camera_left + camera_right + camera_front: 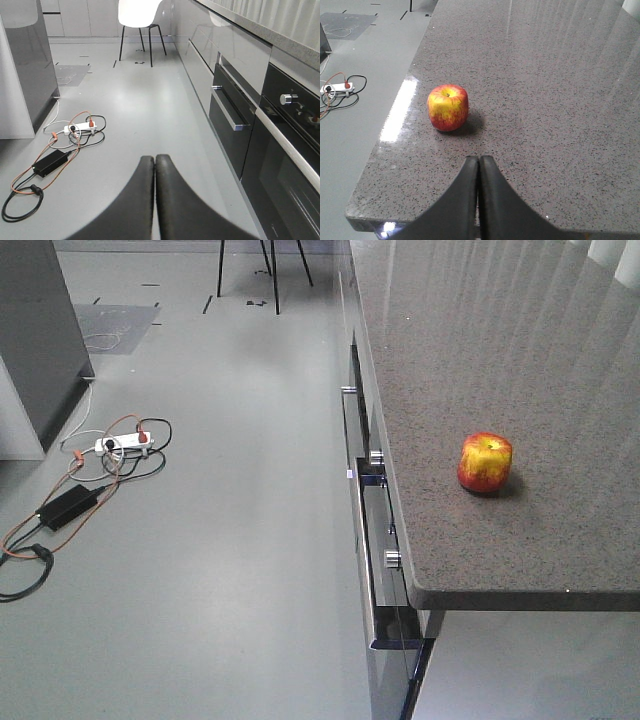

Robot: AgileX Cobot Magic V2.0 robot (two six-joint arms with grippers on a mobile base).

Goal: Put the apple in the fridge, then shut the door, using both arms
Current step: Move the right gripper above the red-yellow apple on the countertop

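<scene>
I see the apple (448, 107) upright, stem dimple up, on the worktop (545, 75), close to its floor-side edge with open stone around it. My right end effector (479, 161) hovers over the worktop's near edge, clenched and empty. The left end effector (154, 159) is clenched too, off the worktop above the floor (145, 110).

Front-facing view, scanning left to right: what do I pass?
dark grey fridge → white power strip on the floor → oven knobs → apple on the counter
</scene>
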